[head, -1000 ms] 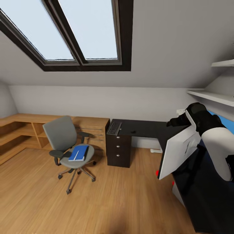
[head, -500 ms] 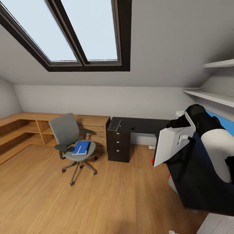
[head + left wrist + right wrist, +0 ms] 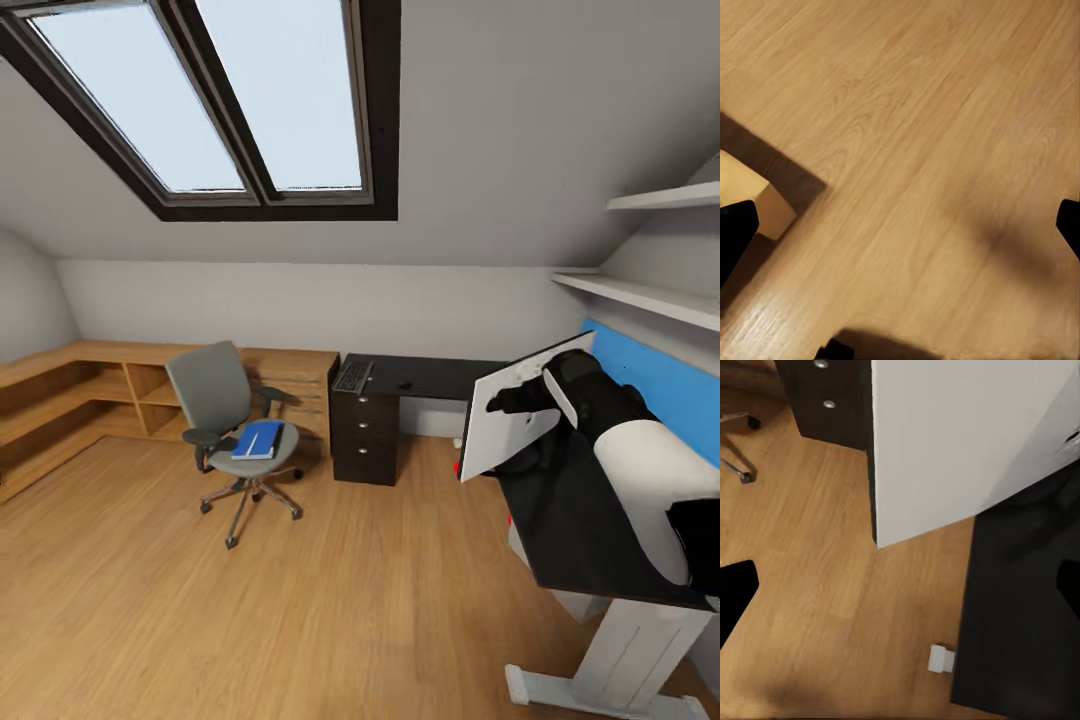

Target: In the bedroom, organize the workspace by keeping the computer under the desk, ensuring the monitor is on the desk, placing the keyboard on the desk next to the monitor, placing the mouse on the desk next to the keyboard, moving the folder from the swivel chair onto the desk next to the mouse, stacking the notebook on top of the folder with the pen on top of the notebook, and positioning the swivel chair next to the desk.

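Observation:
The monitor (image 3: 515, 420) shows its white back (image 3: 967, 435). It leans over the front edge of the black desk (image 3: 580, 520), with its dark stand (image 3: 535, 462) on the top. My right gripper (image 3: 505, 400) is in front of that back, clear of it; its fingertips (image 3: 735, 596) stand wide apart, open, with floor and desk between them. The left gripper (image 3: 900, 225) hangs open over bare floor. On the far desk section lie the keyboard (image 3: 352, 377) and the mouse (image 3: 406, 385). The blue folder (image 3: 258, 440) lies on the swivel chair (image 3: 225, 405) with a thin white pen (image 3: 253, 441) on it. I cannot make out the notebook. A pale box (image 3: 530, 545) sits under the desk; whether it is the computer I cannot tell.
A light wood cabinet (image 3: 60, 400) runs along the left wall. Dark drawers (image 3: 365, 440) carry the desk's far end, and a white leg (image 3: 620, 660) its near end. A blue panel (image 3: 660, 390) and shelves (image 3: 650, 295) are at the right. Wood floor (image 3: 300, 600) lies between chair and desk.
The head view has shifted, so chair and desk sit differently in the picture. The monitor has not moved on the desk. My right gripper, earlier near its top edge, is now over its back.

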Robot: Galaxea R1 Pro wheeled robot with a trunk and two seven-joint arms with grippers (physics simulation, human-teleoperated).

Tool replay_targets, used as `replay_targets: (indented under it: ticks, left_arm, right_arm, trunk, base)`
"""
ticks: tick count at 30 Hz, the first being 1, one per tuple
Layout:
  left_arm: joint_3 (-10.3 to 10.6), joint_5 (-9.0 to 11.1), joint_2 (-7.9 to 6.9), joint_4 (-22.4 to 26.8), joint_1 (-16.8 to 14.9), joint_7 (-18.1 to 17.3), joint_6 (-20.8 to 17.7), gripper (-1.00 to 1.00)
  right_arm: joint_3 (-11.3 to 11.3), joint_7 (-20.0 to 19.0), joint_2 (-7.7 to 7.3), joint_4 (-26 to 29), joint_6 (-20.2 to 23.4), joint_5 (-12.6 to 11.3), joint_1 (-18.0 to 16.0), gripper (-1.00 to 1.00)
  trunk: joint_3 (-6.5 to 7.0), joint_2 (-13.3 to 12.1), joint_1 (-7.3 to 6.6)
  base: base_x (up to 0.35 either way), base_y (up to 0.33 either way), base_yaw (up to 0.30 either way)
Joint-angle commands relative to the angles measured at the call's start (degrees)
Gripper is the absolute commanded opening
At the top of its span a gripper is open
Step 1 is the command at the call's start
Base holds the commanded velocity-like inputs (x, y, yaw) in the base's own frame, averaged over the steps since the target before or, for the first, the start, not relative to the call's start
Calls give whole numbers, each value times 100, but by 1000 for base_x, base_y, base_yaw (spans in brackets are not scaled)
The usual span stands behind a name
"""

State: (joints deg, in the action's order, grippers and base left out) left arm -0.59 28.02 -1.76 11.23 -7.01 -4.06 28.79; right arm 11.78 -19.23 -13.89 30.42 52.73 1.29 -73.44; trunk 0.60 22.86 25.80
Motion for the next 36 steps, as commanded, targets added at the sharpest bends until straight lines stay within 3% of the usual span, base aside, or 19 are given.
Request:
replay_targets:
  ticks: [1,7,11,16,24,30,36]
  left_arm:
    - [-5,46,2,-6,-2,-42,12,100]
    - [-3,46,30,-6,-2,-42,14,100]
    - [-3,21,108,-6,-2,-42,26,100]
    - [-2,-63,168,-11,-2,-42,36,100]
    - [-6,-95,182,-15,-2,-42,42,100]
    - [-10,-102,184,-15,-2,-42,46,100]
    - [-7,-103,185,-15,-2,-42,47,100]
  right_arm:
    - [35,-22,2,-9,-69,11,51,100]
    - [35,-16,36,-483,-852,-59,301,100]
    - [33,-18,118,-962,-1160,-325,338,100]
    - [31,-26,279,-1570,-1782,-874,356,100]
    - [33,-41,469,-2245,-2152,-1598,400,100]
    - [31,-16,757,-2660,-2718,-1784,563,100]
    - [27,88,1167,-3063,-3589,-1824,842,100]
  trunk:
    - [-2,6,-1]
    - [-2,6,-1]
    - [-2,6,-1]
    - [-2,6,-1]
    - [-2,6,-1]
    - [-2,6,-1]
    - [-2,6,-1]
  base:
    - [-331,0,0]
    - [-331,0,0]
    - [-331,0,0]
    - [-327,0,0]
    - [-235,0,0]
    - [-72,0,0]
    - [-13,0,0]
